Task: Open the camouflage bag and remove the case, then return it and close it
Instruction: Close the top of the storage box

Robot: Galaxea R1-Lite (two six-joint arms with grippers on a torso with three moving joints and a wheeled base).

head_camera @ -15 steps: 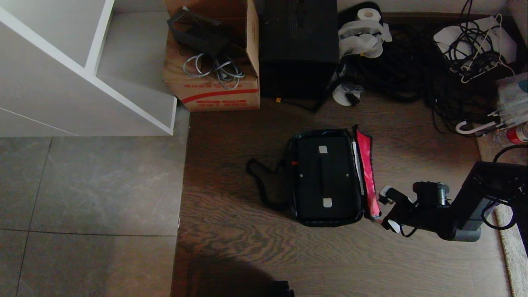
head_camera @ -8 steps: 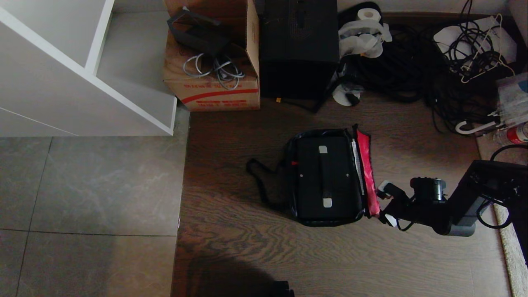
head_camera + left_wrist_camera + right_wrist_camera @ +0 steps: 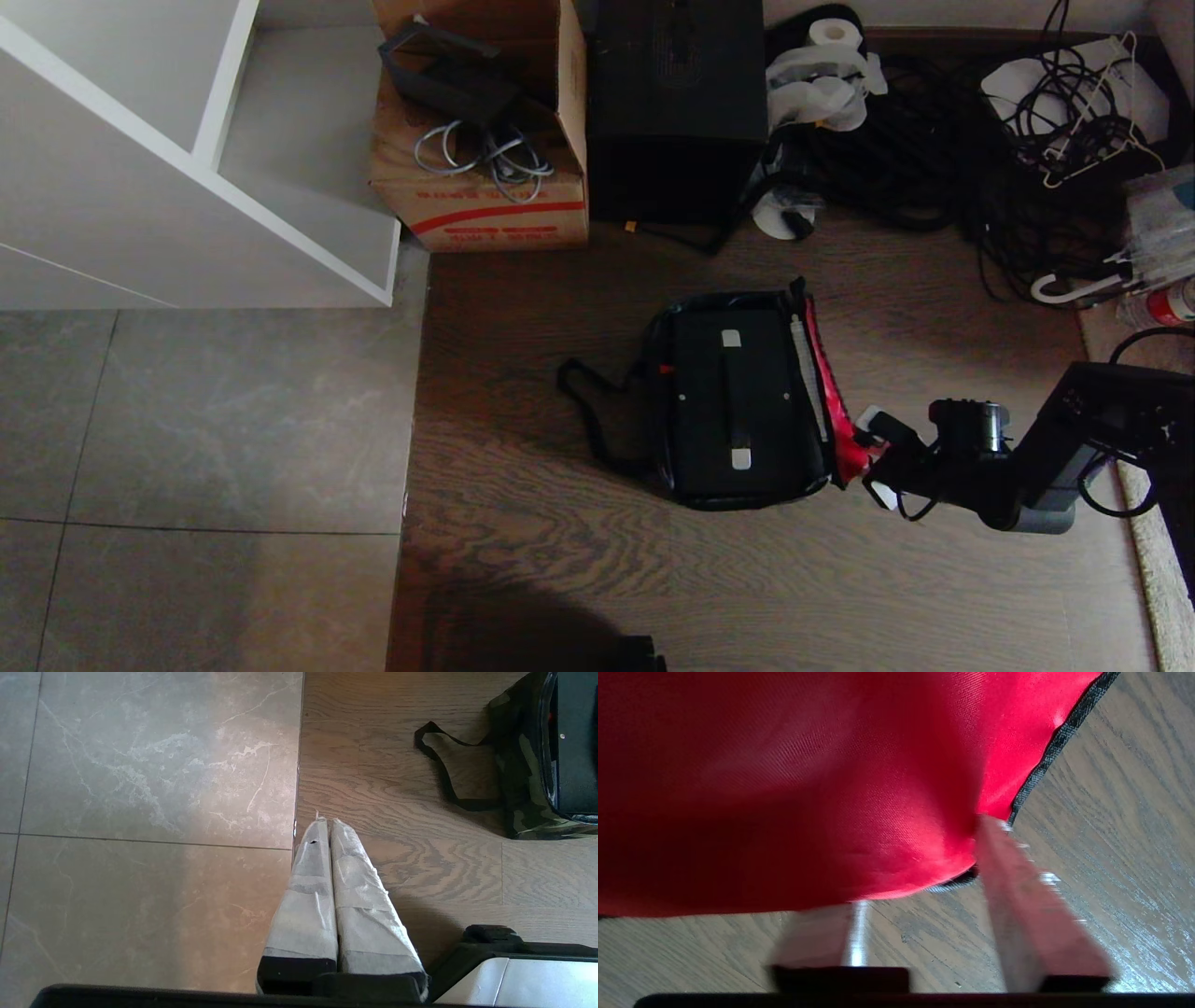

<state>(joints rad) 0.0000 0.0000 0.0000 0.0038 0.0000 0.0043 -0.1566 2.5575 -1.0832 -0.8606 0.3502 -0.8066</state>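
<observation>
Change since earlier frame: right gripper (image 3: 870, 446) has come in leftward against the red lid (image 3: 834, 415), which now stands steeper and leans toward the bag; its red face shows narrower than before.
Right gripper state: fingers partly drawn in with the lid's near corner between them; right wrist view shows one finger (image 3: 1031, 905) pressed to the red lining's edge, the other behind the cloth. Reads as a pinch on the lid, though how firm it is I cannot tell.
Left gripper: (image 3: 327, 828) parked near the robot over the seam of tile and wood floor, fingers pressed together, holding nothing.
Bag location: camouflage bag (image 3: 738, 401) sits on the wood floor mid-scene, mouth open, strap (image 3: 597, 411) trailing left.
Case location: black case (image 3: 733, 397) lies inside the bag, handle up, silver handle ends showing.
Step in hand (judgement): case is back in the bag; closing has begun, with the lid being taken hold of.
Next move (judgement): swing the lid leftward over the case and lay it flat, keeping the soft cloth from slipping out of the grip; zipping would follow. Zipper pull not made out here.
Writing: cardboard box (image 3: 481, 201), far left of the bag, carries a red stripe and red print too small to read. No brand legible on bag or case.
</observation>
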